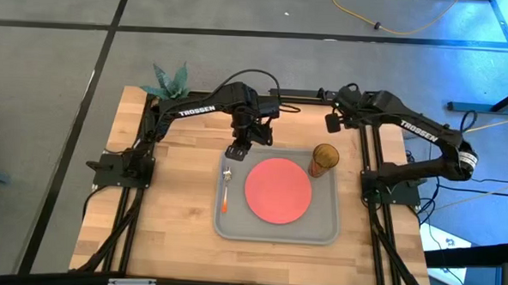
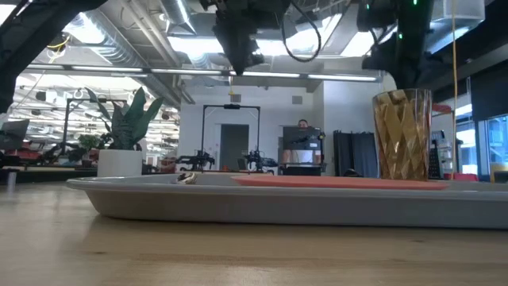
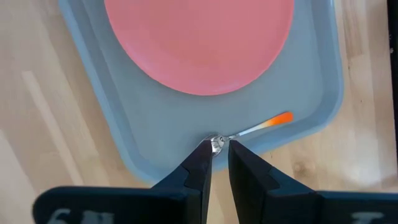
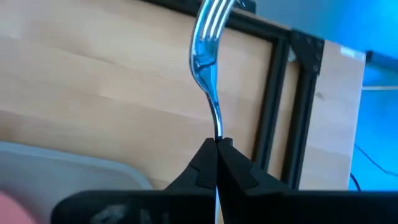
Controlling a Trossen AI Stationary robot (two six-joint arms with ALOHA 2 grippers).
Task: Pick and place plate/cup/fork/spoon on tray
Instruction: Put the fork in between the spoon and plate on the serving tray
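Right gripper (image 4: 216, 144): fingers pinched on the fork (image 4: 208, 46), held above the table's far right edge.
Left gripper (image 3: 216, 149): slightly parted, empty, above the spoon (image 3: 249, 130).
Tray (image 1: 326, 227): holds spoon at left, plate (image 1: 278, 190) at centre, cup (image 1: 323, 160) at far right.

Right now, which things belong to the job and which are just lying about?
Job: tray, plate, cup, spoon lying on the tray, fork held in the right gripper.
Lying about: potted plant, yellow cable on the floor.
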